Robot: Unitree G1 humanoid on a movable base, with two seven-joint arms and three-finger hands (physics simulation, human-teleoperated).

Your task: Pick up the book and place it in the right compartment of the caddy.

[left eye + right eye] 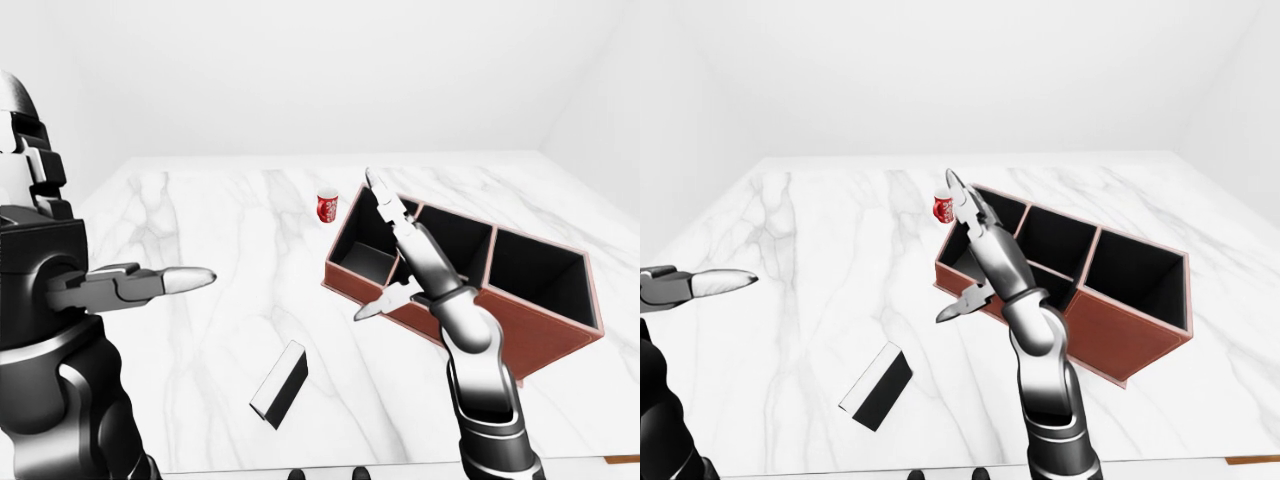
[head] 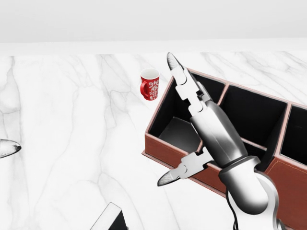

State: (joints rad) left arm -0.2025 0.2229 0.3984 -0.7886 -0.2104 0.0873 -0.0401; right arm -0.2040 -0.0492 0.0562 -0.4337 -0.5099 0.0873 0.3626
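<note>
Reference landmark: the caddy (image 1: 540,320), a red-brown box with black interior walls and dividers, lying on the white marble table (image 1: 200,230).

1. Position of the book. The book (image 1: 279,383) lies flat on the marble, below and to the left of the caddy's near-left corner in the left-eye view, well apart from the caddy. It is a thin rectangular slab with a black cover and a white page edge. Its long axis runs diagonally, from lower left to upper right, pointing roughly toward the caddy.

2. State of my hands. My right hand (image 1: 400,262) hangs above the caddy's left compartment and its near wall. Fingers are extended and spread, thumb splayed toward the book's side; nothing is held. My left hand (image 1: 135,285) is raised far to the left of the caddy, index finger pointing straight out, also empty.

3. Governing relation. The book lies down and to the left of my right fingertips (image 2: 171,62), on the table rather than at hand height. Judged from these views, the right hand is the nearer one. The reach calls for lowering, moving away from the caddy and turning the palm across the book's short dimension.

4. Surfaces. The hands are glossy grey-and-black metal. The marble looks smooth, so the thin book may slide when pinched.

5. Other items. A red patterned mug (image 2: 149,84) stands upright just beyond the caddy's far-left corner.
</note>
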